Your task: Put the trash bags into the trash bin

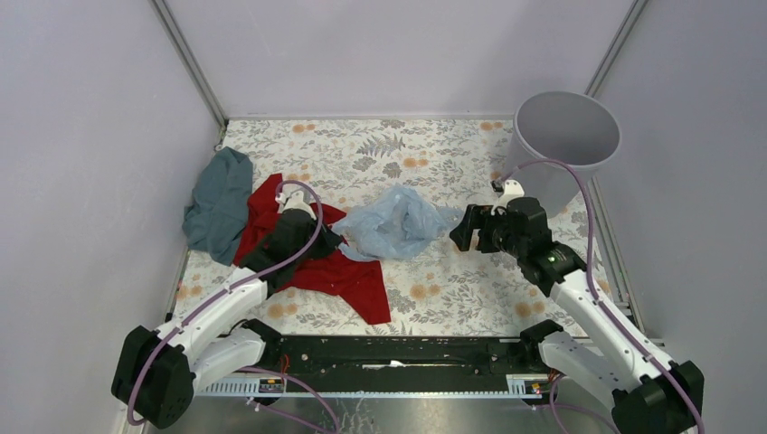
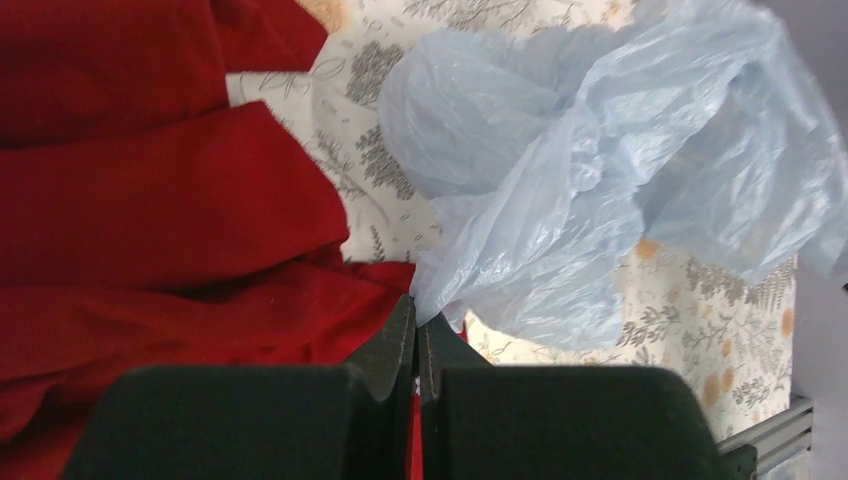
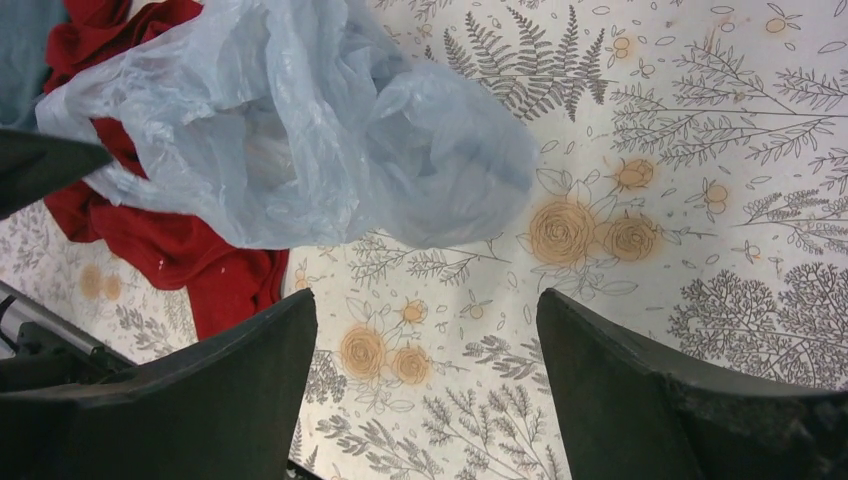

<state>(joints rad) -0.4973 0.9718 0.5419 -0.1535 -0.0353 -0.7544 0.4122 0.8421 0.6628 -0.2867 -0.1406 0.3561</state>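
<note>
1. Top external view: a pale blue trash bag [image 1: 398,221] lay crumpled on the flowered bench [image 1: 452,298] between the two arms. It was well apart from the grey trash bin [image 1: 568,136], which stood at the far right corner.
2. Left wrist view: the left tool [image 2: 416,305] was closed tight, and a corner of the film ran into its tips. It looked pinched there, just beside a red cloth [image 2: 150,200].
3. Right wrist view: the right tool [image 3: 425,300] stood wide with nothing between its jaws. The bag lay ahead of them, not inside.
4. Risk of slipping: the film was thin and glossy — a pinch on one corner could slide free, or the plastic could tear, under a hard pull.
5. Risk of a stowaway: the red cloth touched the bag's left edge by the left tool. A fold caught with the film could be dragged toward the bin.
6. Risk at the rim: the loose bag looked bulky. Carried by one corner it would likely trail and could drape over the outside of the bin instead of dropping in.
7. Risk of tipping: the bin looked light — an arm or the dragging film could knock it over.
8. Risk of a missed grasp: if the right tool closed where it hung, it would probably meet only air or the bench.
</note>
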